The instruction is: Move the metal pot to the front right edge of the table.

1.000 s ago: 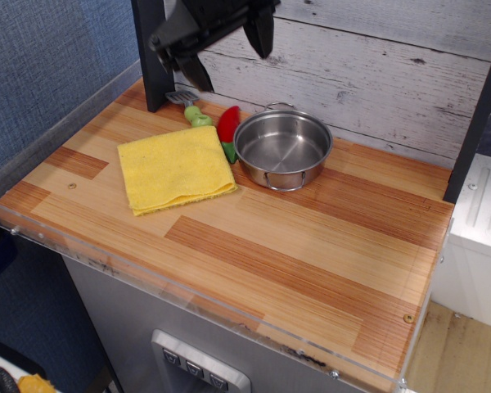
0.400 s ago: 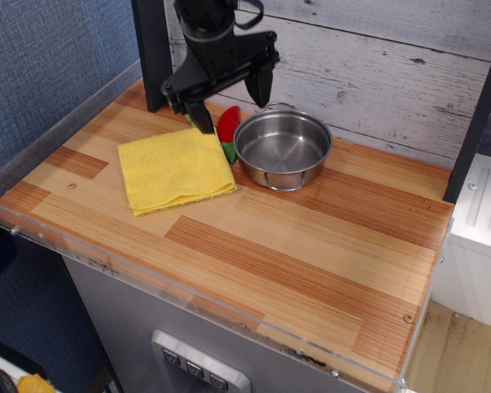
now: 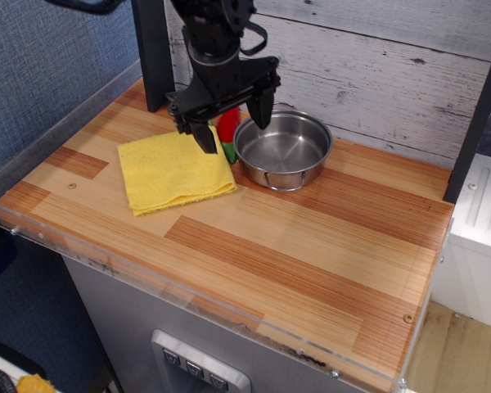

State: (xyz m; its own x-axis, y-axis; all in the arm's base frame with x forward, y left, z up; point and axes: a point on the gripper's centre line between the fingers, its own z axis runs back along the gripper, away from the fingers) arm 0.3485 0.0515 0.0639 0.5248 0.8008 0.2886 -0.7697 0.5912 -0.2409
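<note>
The pot [image 3: 283, 150] is seen at the table's [image 3: 311, 270] back, toward twelve o'clock, just beside a yellow cloth [image 3: 174, 169]. The gripper [image 3: 233, 124] is held above its nine o'clock rim, jaws spread, nothing pinched. Grasping and the whole carry toward five o'clock are judged outstanding.

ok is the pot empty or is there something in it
Empty: the metal pot sits upright and its bare shiny bottom shows, with nothing inside.
</note>
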